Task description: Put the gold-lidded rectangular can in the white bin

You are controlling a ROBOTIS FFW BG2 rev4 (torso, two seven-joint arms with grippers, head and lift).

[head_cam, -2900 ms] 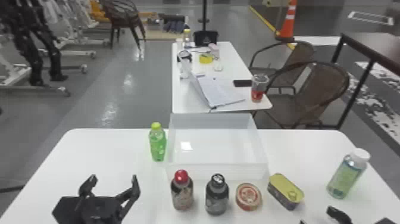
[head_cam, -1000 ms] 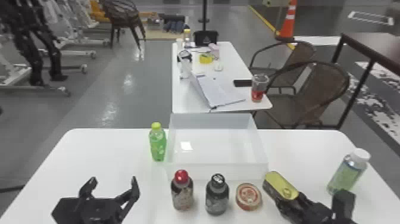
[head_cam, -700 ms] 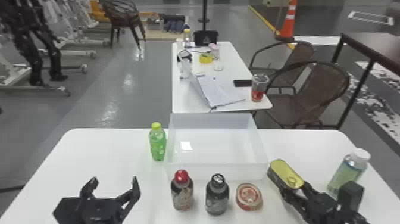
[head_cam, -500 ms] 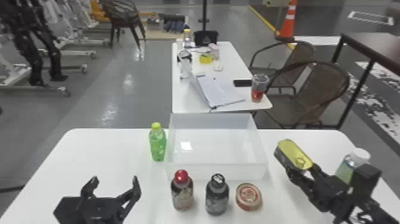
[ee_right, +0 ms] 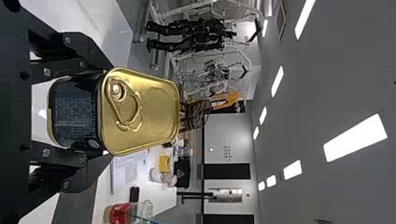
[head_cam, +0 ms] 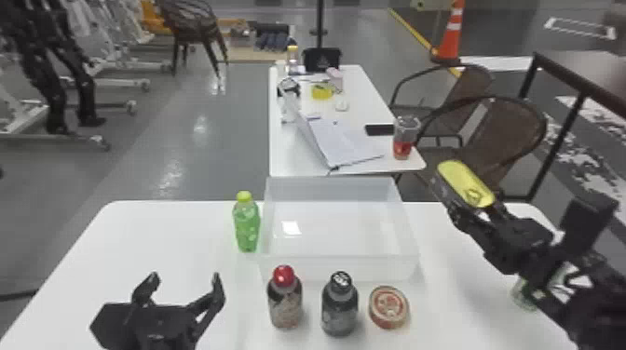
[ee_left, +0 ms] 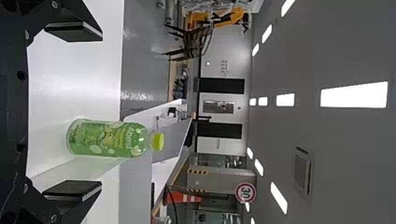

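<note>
With right gripper (head_cam: 476, 212), held gold-lidded rectangular can (head_cam: 459, 184) clamped between both fingers, gripped across its width near the ring-pull (ee_right: 117, 93) end. Carried it lid-up and somewhat tilted, dark printed side wall (ee_right: 74, 112) turned toward the palm. Saw it in the air above the right part of the white table (head_cam: 153, 242), outside the white bin (head_cam: 340, 267).

Judged it rigid-walled, fairly dense for its size, probably sealed; expected little squash but possible slip on smooth painted metal. Rated opposite side walls, below the rim, the best hold; advised keeping off the ring-pull. With much of the body jutting past the fingers, suspected a swivel if moved fast. Reckoned the task at the carry: next, needed a leftward move over the bin's right wall, enough height to clear it, then lowering before release.

Found left gripper (head_cam: 185, 279) parked over the table's near left, fingers spread, nothing between them.

Beyond, logged green bottle with yellow-green cap (head_cam: 247, 228) upright just beside the bin's left wall. On the near side of the bin, noted red-capped bottle (head_cam: 285, 305), black-capped bottle (head_cam: 340, 309) and flat round tin (head_cam: 389, 307). Glimpsed greenish clear bottle (head_cam: 524, 293) partly hidden behind the right arm.
</note>
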